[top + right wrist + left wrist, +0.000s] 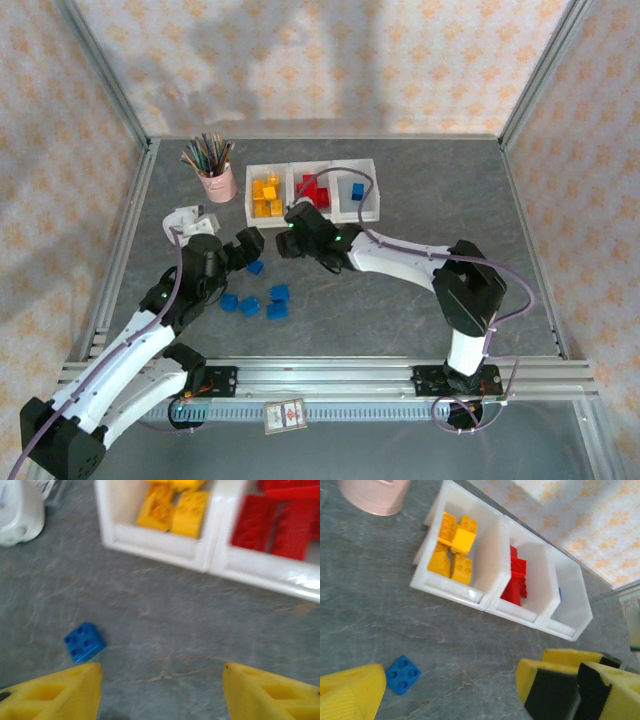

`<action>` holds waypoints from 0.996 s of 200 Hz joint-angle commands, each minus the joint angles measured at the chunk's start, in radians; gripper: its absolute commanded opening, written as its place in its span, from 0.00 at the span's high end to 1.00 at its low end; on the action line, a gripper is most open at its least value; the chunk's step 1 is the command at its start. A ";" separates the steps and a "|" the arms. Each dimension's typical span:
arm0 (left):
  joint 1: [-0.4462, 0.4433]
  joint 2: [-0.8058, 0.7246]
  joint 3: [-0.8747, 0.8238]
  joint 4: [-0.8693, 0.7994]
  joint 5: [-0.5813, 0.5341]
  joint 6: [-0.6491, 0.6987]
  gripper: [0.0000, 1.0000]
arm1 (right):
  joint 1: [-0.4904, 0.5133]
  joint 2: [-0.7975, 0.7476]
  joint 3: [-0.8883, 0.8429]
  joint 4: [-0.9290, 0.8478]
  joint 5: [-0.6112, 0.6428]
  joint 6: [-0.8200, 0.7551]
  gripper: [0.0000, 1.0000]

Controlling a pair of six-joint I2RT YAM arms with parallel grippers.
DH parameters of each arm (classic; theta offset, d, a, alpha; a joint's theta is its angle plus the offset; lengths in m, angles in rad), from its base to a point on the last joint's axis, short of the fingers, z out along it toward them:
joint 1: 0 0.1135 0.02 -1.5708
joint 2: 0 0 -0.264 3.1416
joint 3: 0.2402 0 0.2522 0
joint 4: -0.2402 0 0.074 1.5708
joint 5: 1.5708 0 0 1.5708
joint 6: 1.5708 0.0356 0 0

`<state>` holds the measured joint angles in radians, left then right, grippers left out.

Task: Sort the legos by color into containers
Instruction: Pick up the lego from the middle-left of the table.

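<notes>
Spread wide and empty, right claw (161,670) hangs low over the worktop (200,615) with a blue lego (84,641) at its 10 o'clock, likely the next pick. Left claw (248,244), open too, hovers nearby; bins (457,587) at 12 o'clock hold yellows, reds, one blue.

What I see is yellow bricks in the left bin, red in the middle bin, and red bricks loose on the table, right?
One slip: the loose bricks on the table are blue, not red, per the top external view. The rest holds.
</notes>
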<state>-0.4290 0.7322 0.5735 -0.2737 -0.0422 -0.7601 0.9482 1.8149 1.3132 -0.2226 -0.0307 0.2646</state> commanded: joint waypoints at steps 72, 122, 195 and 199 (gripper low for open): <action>0.016 -0.224 -0.031 -0.256 -0.184 -0.084 0.01 | 0.107 0.279 0.205 -0.030 -0.042 -0.130 0.26; 0.018 -0.252 -0.037 -0.281 -0.203 -0.096 0.01 | 0.108 0.403 0.343 -0.082 -0.021 -0.190 0.30; 0.019 -0.246 -0.041 -0.277 -0.218 -0.093 0.01 | 0.107 0.524 0.484 -0.152 0.000 -0.243 0.41; 0.019 -0.246 -0.043 -0.278 -0.218 -0.093 0.01 | 0.107 0.528 0.486 -0.152 0.001 -0.244 0.42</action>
<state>-0.4179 0.4904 0.5476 -0.5285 -0.2245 -0.8413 1.0550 2.3116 1.7653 -0.3416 -0.0631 0.0460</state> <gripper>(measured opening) 0.993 0.601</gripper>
